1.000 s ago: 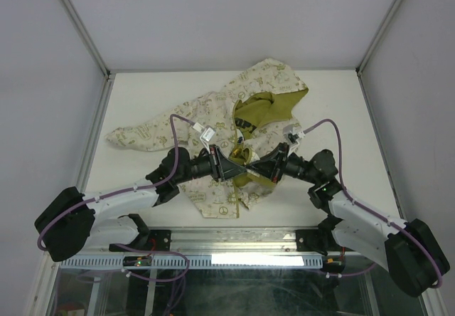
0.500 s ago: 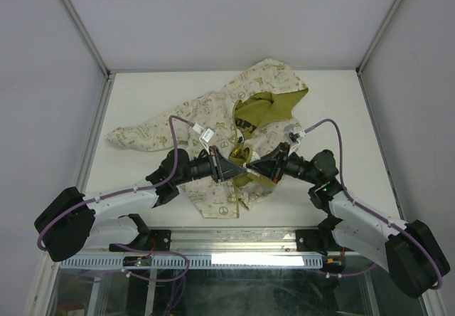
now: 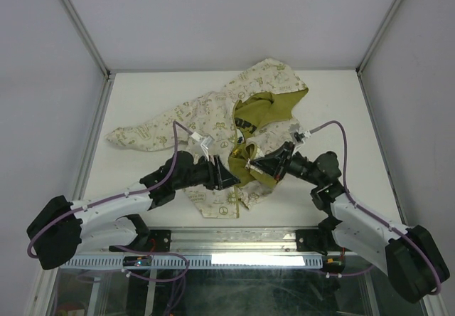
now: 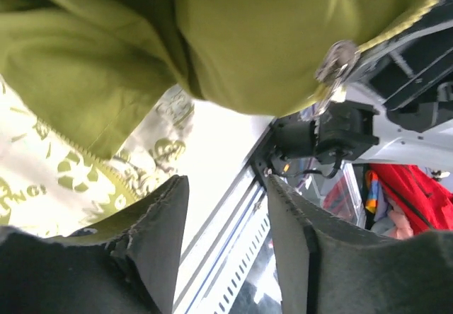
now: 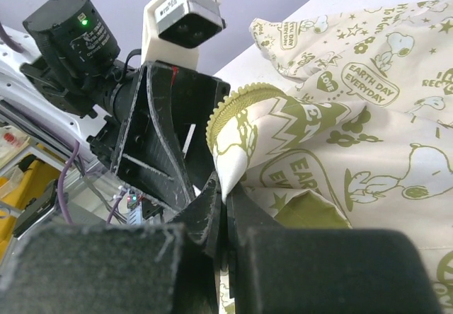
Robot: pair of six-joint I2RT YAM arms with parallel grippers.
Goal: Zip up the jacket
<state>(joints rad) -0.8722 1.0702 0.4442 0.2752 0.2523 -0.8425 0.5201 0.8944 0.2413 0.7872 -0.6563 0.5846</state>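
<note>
The cream jacket (image 3: 206, 113) with olive-green print lies spread on the white table, its olive lining (image 3: 266, 106) showing. My right gripper (image 3: 250, 164) is shut on a raised fold of the jacket's front edge (image 5: 233, 162), just below the zipper teeth (image 5: 225, 112). My left gripper (image 3: 226, 178) is open and empty, just left of the right one. In the left wrist view its fingers (image 4: 159, 222) stand apart below the olive lining (image 4: 248, 38), and the metal zipper slider (image 4: 335, 61) hangs at the lining's edge to the upper right.
The jacket's sleeve (image 3: 135, 134) stretches left and the hood (image 3: 274, 81) lies at the back. The table (image 3: 142, 92) is ringed by white walls. A metal rail (image 3: 234, 241) runs along the near edge.
My left gripper has drawn back to the left and toward the near edge, away from the right gripper's tip. The right gripper has kept its hold on the jacket edge and shifted slightly.
</note>
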